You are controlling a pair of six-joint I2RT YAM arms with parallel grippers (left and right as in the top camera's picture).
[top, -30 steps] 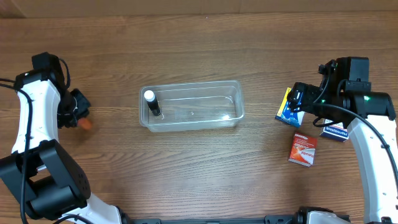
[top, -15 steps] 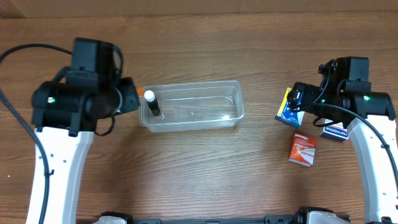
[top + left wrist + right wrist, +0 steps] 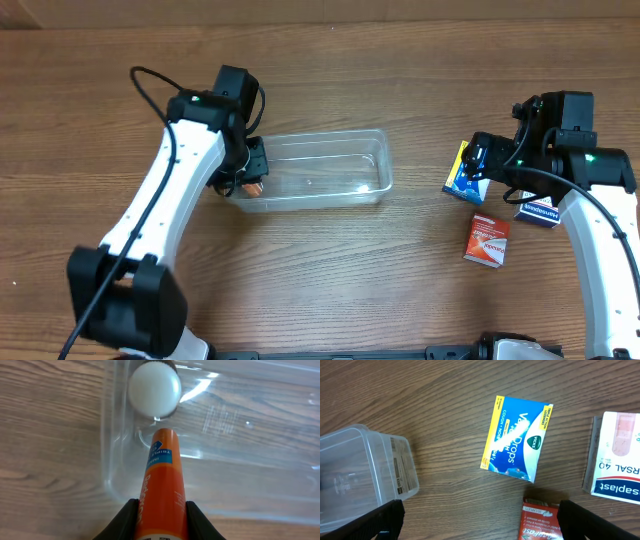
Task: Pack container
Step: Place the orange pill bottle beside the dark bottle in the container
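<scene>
The clear container (image 3: 384, 165) sits on the wooden table (image 3: 320, 290), left of centre. The left gripper (image 3: 161, 512) hangs over its left end, jaws closed narrowly on an orange tube (image 3: 162, 475) that points down into the tub beside a white-capped bottle (image 3: 154, 387); whether its tip touches the floor is hard to tell. The right gripper (image 3: 482, 517) hovers well apart, jaws spread wide and holding nothing, above a Vicks VapoDrops box (image 3: 516, 439), a red box (image 3: 490, 240) and a plasters box (image 3: 620, 455).
</scene>
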